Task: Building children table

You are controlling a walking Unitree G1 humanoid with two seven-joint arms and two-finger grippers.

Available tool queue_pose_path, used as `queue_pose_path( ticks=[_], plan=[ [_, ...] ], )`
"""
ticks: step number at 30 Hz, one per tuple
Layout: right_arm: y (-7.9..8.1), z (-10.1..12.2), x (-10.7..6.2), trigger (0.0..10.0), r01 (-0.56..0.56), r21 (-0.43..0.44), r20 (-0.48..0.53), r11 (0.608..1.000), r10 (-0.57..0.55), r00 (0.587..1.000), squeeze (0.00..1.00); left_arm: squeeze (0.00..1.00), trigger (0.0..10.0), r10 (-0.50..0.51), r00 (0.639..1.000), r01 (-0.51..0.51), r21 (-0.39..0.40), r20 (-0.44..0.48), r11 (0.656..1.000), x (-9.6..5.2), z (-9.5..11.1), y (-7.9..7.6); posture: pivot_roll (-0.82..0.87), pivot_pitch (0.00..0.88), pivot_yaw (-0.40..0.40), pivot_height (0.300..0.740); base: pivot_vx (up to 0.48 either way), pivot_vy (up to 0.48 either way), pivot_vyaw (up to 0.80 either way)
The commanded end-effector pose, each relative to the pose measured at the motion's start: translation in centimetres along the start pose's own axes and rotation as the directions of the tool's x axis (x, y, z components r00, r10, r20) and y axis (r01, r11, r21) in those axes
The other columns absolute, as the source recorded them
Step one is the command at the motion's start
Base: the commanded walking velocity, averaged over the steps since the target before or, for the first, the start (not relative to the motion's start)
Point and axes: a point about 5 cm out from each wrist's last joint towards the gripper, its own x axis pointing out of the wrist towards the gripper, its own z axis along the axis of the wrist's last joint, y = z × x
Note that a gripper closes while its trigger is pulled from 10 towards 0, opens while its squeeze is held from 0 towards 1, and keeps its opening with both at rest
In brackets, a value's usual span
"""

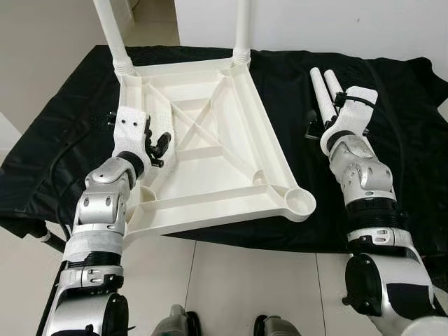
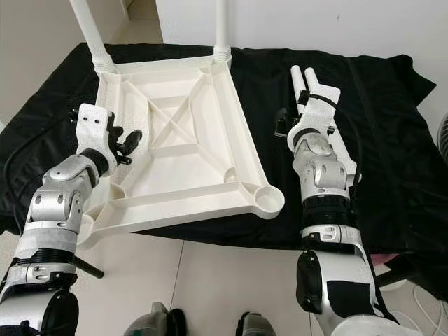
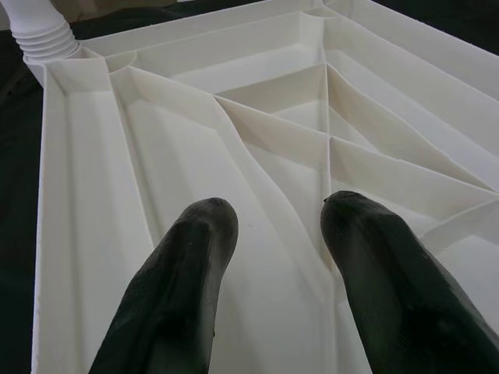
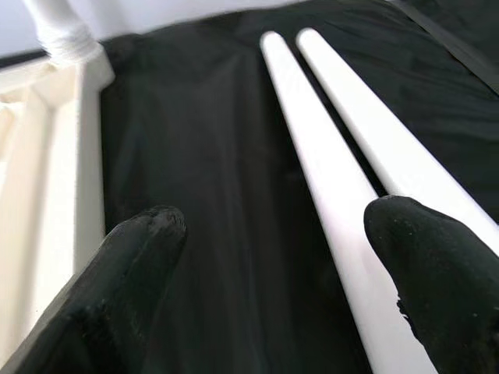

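Note:
The white plastic tabletop (image 1: 210,150) lies upside down on a black cloth, ribbed underside up. Two white legs stand in its far corners: one at the left (image 1: 108,28), one at the right (image 1: 242,28). Its near right corner socket (image 1: 299,203) is empty. Two loose white legs (image 1: 323,87) lie side by side on the cloth, right of the tabletop. My left gripper (image 3: 273,214) hovers open over the tabletop's left side, nothing between its fingers. My right gripper (image 4: 277,218) is open above the cloth, with nothing between its fingers.
The black cloth (image 1: 392,112) covers the whole work table, whose front edge runs beneath my arms. A black cable (image 1: 70,150) trails over the cloth at the left. White floor tiles (image 1: 231,287) lie below, a white wall (image 1: 336,24) behind.

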Motion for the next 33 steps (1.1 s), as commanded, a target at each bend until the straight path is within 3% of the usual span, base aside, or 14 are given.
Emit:
queue_pose_path(
  ticks=[1,9,11,15,19,26,30,33],
  plan=[
    [-0.5,-0.6,0.0,10.0,0.020,-0.001,-0.039,1.000,-0.020,0.999,0.00,0.00,10.0,0.004,1.000,-0.004,0.001,-0.015,1.000,-0.3,-0.2,0.1,-0.10,0.039,0.049,0.740,0.000,0.000,0.00],
    [-1.3,-1.9,-0.6,10.0,0.069,0.008,-0.090,0.998,-0.068,0.994,0.00,0.00,10.0,-0.082,0.996,0.081,0.038,0.030,0.996,-1.0,-0.1,-2.2,-0.11,0.022,0.048,0.740,0.000,0.000,0.00],
    [-2.0,-2.4,-0.9,10.0,0.117,0.005,-0.100,0.993,-0.116,0.988,0.00,0.00,10.0,-0.197,0.979,0.194,0.055,0.049,0.979,-1.7,-0.3,-4.2,-0.12,0.012,0.050,0.740,0.000,0.000,0.00],
    [-2.4,-2.7,-1.0,10.0,0.146,0.004,-0.112,0.989,-0.144,0.983,0.00,0.00,10.0,-0.273,0.960,0.269,0.071,0.055,0.960,-2.2,-0.4,-5.5,-0.12,0.006,0.050,0.740,0.000,0.000,0.00],
    [-3.1,-3.2,-1.2,10.0,0.160,-0.009,-0.145,0.987,-0.160,0.976,0.00,0.00,10.0,-0.408,0.911,0.402,0.102,0.054,0.910,-3.2,-0.5,-8.1,-0.12,0.004,0.050,0.740,0.000,0.000,0.00],
    [-3.4,-3.5,-1.4,10.0,0.152,-0.004,-0.192,0.988,-0.150,0.970,0.00,0.00,10.0,-0.468,0.882,0.460,0.113,0.054,0.881,-3.7,-0.2,-9.6,-0.12,0.006,0.046,0.740,0.000,0.000,0.00],
    [-3.6,-4.4,-1.6,10.0,0.127,0.009,-0.268,0.992,-0.120,0.956,0.00,0.00,10.0,-0.537,0.840,0.525,0.134,0.080,0.841,-4.3,0.6,-10.8,-0.12,0.008,0.041,0.740,0.000,0.000,0.00],
    [-3.8,-4.8,-1.7,10.0,0.125,0.005,-0.288,0.992,-0.118,0.950,0.00,0.00,10.0,-0.554,0.829,0.540,0.145,0.079,0.829,-4.6,0.7,-11.1,-0.12,0.008,0.041,0.740,0.000,0.000,0.00]
  ],
)
